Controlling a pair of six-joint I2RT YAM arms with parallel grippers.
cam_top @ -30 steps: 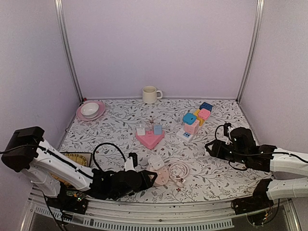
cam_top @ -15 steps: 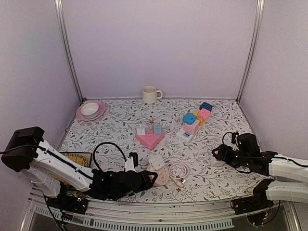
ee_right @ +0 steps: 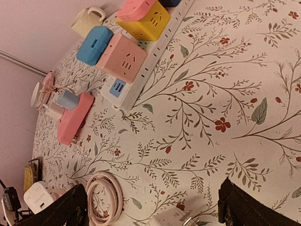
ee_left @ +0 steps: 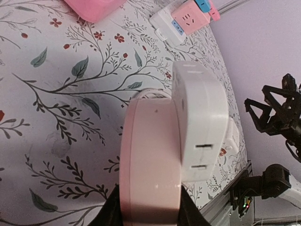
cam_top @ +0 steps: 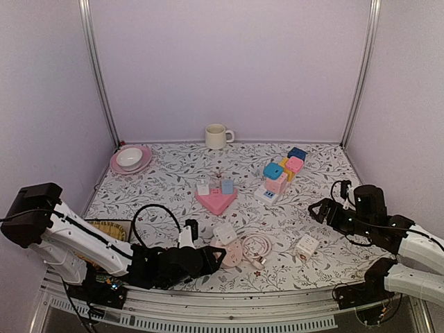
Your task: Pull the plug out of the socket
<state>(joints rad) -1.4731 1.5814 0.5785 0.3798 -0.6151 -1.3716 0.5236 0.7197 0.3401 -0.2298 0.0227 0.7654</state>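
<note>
**Plug off the socket and lying free; withdrawal looks like the next step.**

The small white cube plug (cam_top: 306,246) lies on the floral-print table (cam_top: 173,173) toward its near right corner, well apart from the round pink socket (cam_top: 232,254) at the near edge. The pull itself seems done, and the arms need only back away cleanly. The right gripper (cam_top: 318,210) hovers beyond the plug, jaws spread wide and empty. The left gripper (cam_top: 216,257), its arm stretched along the near edge, clenches the socket.

The left arm (cam_top: 90,243) stretches low with left fingers (cam_top: 214,258) clamped, right fingers (ee_right: 70,209) spread wide.
</note>
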